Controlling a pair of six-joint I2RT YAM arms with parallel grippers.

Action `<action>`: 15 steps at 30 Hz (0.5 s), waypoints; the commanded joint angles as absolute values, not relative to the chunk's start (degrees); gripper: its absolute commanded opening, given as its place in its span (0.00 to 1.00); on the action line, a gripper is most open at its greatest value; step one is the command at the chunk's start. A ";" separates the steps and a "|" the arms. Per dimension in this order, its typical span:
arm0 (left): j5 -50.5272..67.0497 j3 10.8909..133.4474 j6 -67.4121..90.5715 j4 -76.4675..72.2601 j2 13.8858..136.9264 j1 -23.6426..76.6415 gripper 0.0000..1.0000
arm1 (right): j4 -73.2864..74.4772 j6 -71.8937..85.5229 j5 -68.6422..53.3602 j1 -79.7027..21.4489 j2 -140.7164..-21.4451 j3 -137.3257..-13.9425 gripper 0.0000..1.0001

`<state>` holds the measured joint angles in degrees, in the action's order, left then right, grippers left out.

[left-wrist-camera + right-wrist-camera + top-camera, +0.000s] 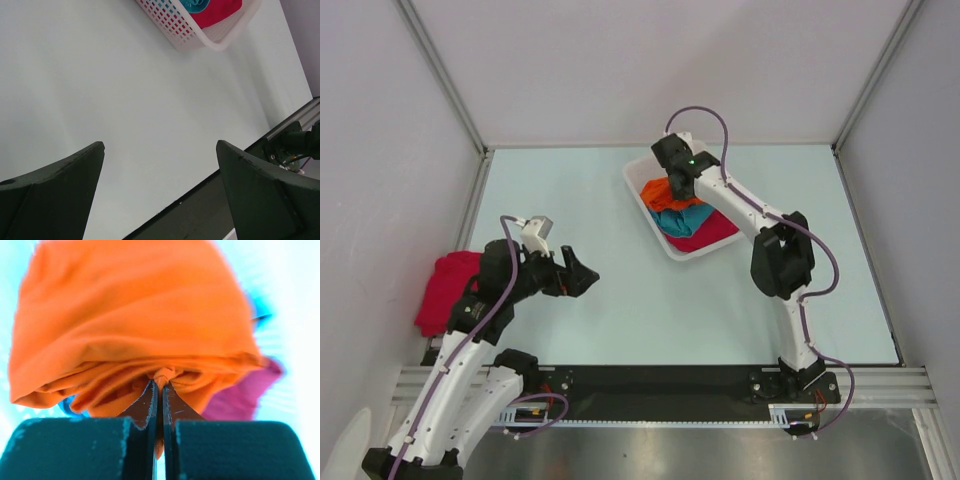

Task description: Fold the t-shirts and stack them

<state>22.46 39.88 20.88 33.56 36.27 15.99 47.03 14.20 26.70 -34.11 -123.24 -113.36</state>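
An orange t-shirt point(662, 192) lies crumpled on top in the white basket point(642, 168), over a teal t-shirt point(682, 217) and a pink t-shirt point(712, 232). My right gripper point(676, 188) reaches down into the basket and is shut on a pinched fold of the orange t-shirt point(130, 315), with the cloth bunched between its fingertips point(150, 392). Another pink t-shirt point(447, 288) lies at the table's left edge. My left gripper point(586, 277) hovers wide open over bare table, holding nothing. In the left wrist view the basket point(220, 41) shows at the top.
The basket sits at the back centre of the pale table point(620, 320). Grey walls close in the left, right and back sides. A black rail point(670, 385) runs along the near edge by the arm bases.
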 commanded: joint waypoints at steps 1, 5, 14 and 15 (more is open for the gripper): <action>21.88 40.43 19.86 31.11 36.47 15.65 0.99 | 48.16 9.06 40.93 -36.82 -115.93 -124.00 0.00; 21.45 40.25 19.95 31.11 36.12 15.73 0.99 | 50.36 6.59 44.56 -38.84 -115.31 -132.78 0.00; 20.57 39.73 20.39 30.76 35.42 15.73 1.00 | 52.03 0.62 54.48 -49.90 -111.45 -144.91 0.00; 20.39 39.64 20.39 30.76 35.33 15.73 1.00 | 51.86 0.18 56.58 -51.23 -111.01 -145.63 0.00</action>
